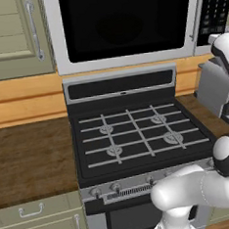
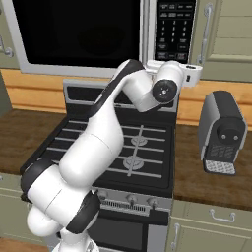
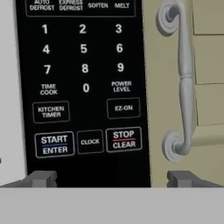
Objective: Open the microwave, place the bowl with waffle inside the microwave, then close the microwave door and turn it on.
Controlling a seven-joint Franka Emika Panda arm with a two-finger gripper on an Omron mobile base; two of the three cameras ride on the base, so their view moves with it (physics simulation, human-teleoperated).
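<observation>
A: Starting at the left of the left base view, what is there?

B: A beige cabinet door (image 1: 11, 37) sits in the upper left. Beside it, across the top middle, is the microwave (image 1: 128, 24), its microwave door (image 1: 123, 22) shut flat, the black glass dark. Below it the black gas stove (image 1: 138, 134) fills the middle, with the wooden tabletop (image 1: 29, 160) on its left.

A: And further right?

B: At the right edge stands a grey appliance (image 1: 215, 90), partly behind the white arm. In the right base view it shows as a small grey machine (image 2: 222, 133) on the tabletop, right of the stove.

A: Where is the gripper?

B: In the hand view the gripper (image 3: 113, 178) sits at the bottom of the frame, its two fingertips (image 3: 41, 178) spread wide apart with nothing between them. It faces the keypad panel (image 3: 83, 87) closely, with the START button (image 3: 54, 144) low left and the STOP button (image 3: 124, 139) to its right. A silver cabinet handle (image 3: 183, 78) runs down the right side.
</observation>
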